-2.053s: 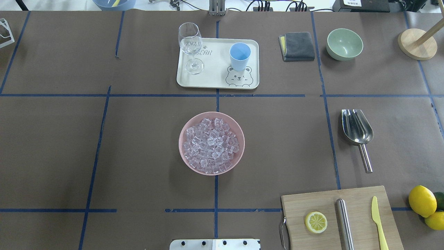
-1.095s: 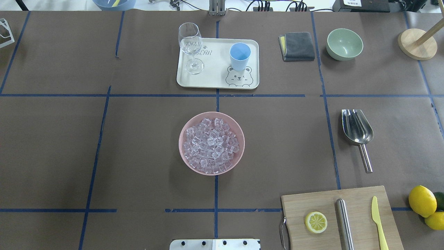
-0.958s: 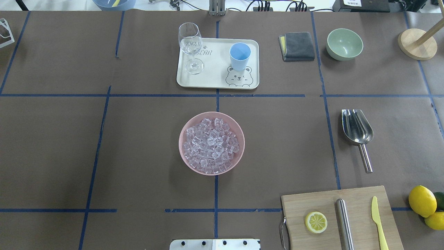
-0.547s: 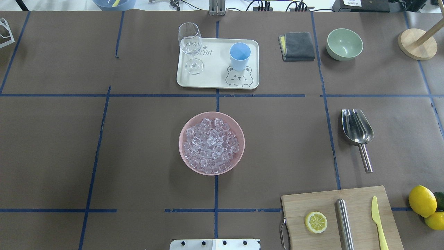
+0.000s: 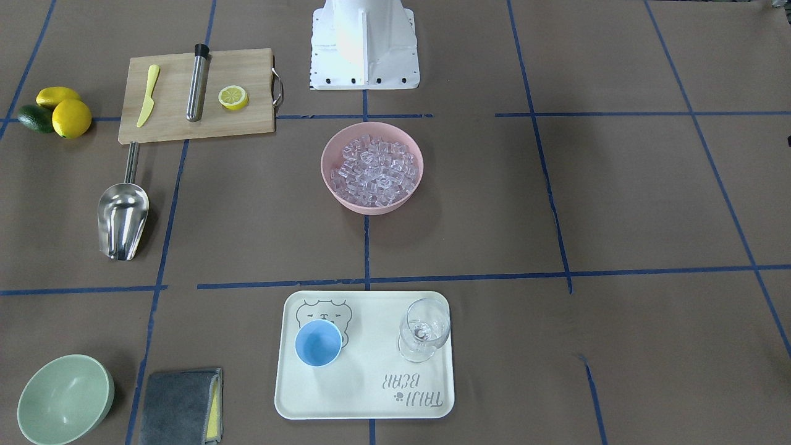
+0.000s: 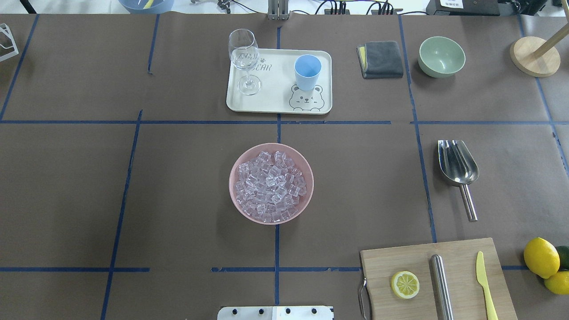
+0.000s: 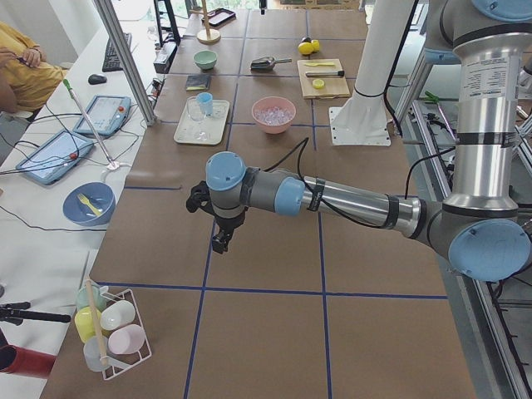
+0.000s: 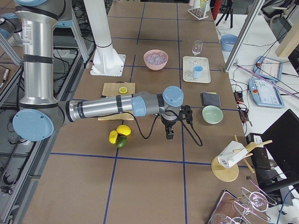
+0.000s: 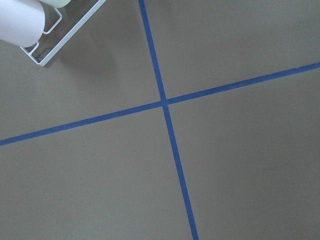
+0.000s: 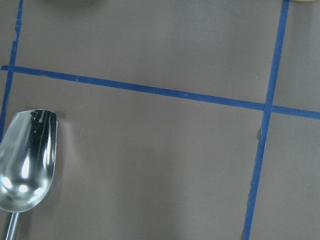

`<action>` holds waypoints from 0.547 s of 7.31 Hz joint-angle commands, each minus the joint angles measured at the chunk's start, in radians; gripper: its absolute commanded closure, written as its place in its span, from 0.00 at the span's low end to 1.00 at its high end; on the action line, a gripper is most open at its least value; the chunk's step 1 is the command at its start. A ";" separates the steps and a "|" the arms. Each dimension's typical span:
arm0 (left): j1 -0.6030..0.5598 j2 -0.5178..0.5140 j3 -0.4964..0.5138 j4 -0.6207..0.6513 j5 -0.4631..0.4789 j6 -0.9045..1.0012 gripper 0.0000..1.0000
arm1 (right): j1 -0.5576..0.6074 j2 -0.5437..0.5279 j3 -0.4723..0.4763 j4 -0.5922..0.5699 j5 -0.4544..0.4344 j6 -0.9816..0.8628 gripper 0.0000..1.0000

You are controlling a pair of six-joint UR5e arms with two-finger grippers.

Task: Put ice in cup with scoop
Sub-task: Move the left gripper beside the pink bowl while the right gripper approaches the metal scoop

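The ice (image 6: 270, 186) fills a pink bowl (image 6: 234, 165) at the table's middle. The light-blue cup (image 6: 307, 71) stands upright and empty on a cream tray (image 6: 275, 101) beyond the bowl, beside a wine glass (image 6: 243, 55). The steel scoop (image 6: 458, 166) lies flat on the robot's right, handle toward the robot; its bowl (image 10: 27, 160) shows at the lower left of the right wrist view. My right gripper (image 8: 169, 135) hangs above the table near the scoop. My left gripper (image 7: 219, 241) hangs over bare table far to the left. Whether either is open or shut I cannot tell.
A cutting board (image 6: 462, 258) near the robot's right carries a lemon half (image 6: 405, 284), a steel cylinder (image 6: 441, 284) and a yellow knife (image 6: 484, 280). Lemons (image 6: 541, 257), a green bowl (image 6: 441, 56), a grey cloth (image 6: 381, 59) and a wooden stand (image 6: 533, 55) stand around. A cup rack (image 7: 112, 328) sits at the left end.
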 commanded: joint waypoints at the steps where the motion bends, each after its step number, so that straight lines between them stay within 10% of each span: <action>1: 0.180 0.000 -0.001 -0.257 -0.017 -0.004 0.00 | -0.024 -0.002 0.004 0.033 0.012 0.002 0.00; 4: 0.364 -0.012 0.025 -0.698 -0.023 -0.006 0.00 | -0.040 -0.004 0.002 0.034 0.064 0.003 0.00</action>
